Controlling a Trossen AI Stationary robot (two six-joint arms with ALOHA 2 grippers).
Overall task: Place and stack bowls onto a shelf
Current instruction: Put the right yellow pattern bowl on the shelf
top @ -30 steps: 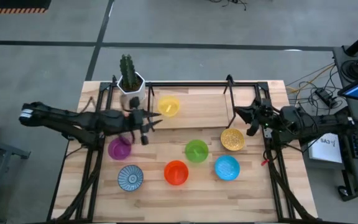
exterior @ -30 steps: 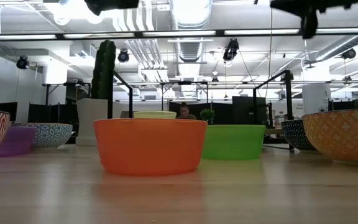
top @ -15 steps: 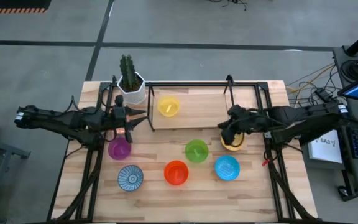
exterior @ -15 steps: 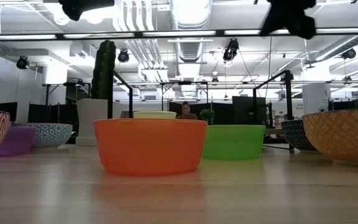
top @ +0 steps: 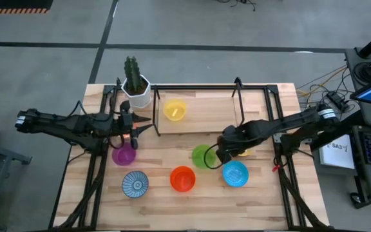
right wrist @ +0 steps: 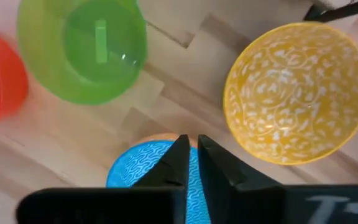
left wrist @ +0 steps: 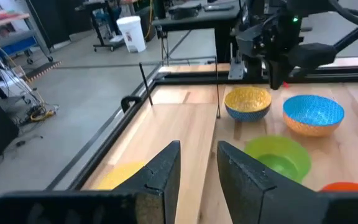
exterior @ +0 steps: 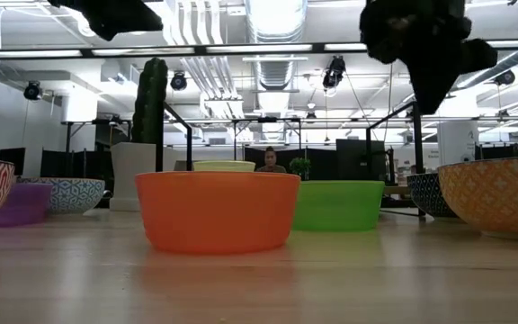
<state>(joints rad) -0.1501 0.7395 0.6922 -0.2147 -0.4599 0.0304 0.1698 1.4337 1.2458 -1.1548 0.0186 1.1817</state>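
Observation:
My right gripper (top: pixel 221 153), shut, hangs above the table between the green bowl (top: pixel 203 156) and the plain blue bowl (top: pixel 236 174). In its wrist view (right wrist: pixel 190 155) the blue bowl (right wrist: pixel 143 168), green bowl (right wrist: pixel 82 46) and gold-speckled bowl (right wrist: pixel 294 90) lie below. In the high view the right arm covers most of the gold-speckled bowl (top: pixel 245 152). My left gripper (top: pixel 148 125), open, hovers by the shelf's left end, above and beyond the purple bowl (top: pixel 124 155). The yellow bowl (top: pixel 174 109) sits on the shelf (top: pixel 205 111).
The orange-red bowl (top: pixel 182 178) and the white bowl with blue radial pattern (top: pixel 134 183) stand near the table's near edge. A white cactus pot (top: pixel 136 90) stands at the far left corner. The shelf board right of the yellow bowl is bare.
My right gripper has swung from the shelf's right end toward the table's left and near edge, dropping lower, past the gold-speckled bowl to the gap between green and blue bowls. My left gripper has drawn back a little toward the table's left. No bowl has moved.

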